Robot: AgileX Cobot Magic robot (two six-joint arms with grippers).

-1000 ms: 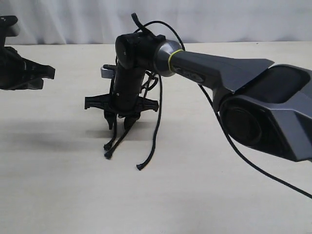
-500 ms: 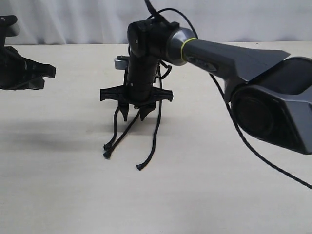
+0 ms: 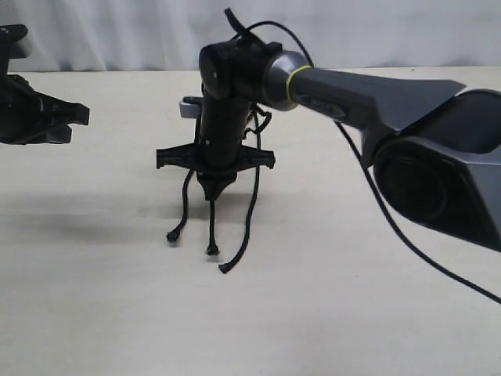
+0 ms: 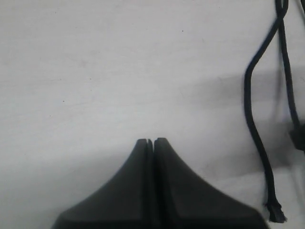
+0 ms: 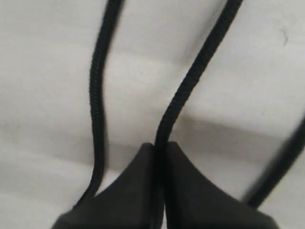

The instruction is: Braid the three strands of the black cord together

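Three thin matte black rope strands (image 3: 250, 223) end splayed on the pale counter (image 3: 337, 313). Right tool (image 3: 214, 190) clamps the middle strand (image 3: 211, 227), which hangs near-vertical under it. Left tool (image 4: 153, 141), pinched shut on nothing, sits well apart, so the right arm is nearer both outer strands.

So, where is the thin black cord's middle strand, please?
Exterior view, left of centre: the middle strand hangs from the right gripper, between the outer strands.

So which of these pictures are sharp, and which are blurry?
Exterior view: sharp, evenly lit, soft shadow on the table by the right hand. Left wrist view: fairly crisp, one strand casting a faint shadow. Right wrist view: blurry close-up, strands out of focus.
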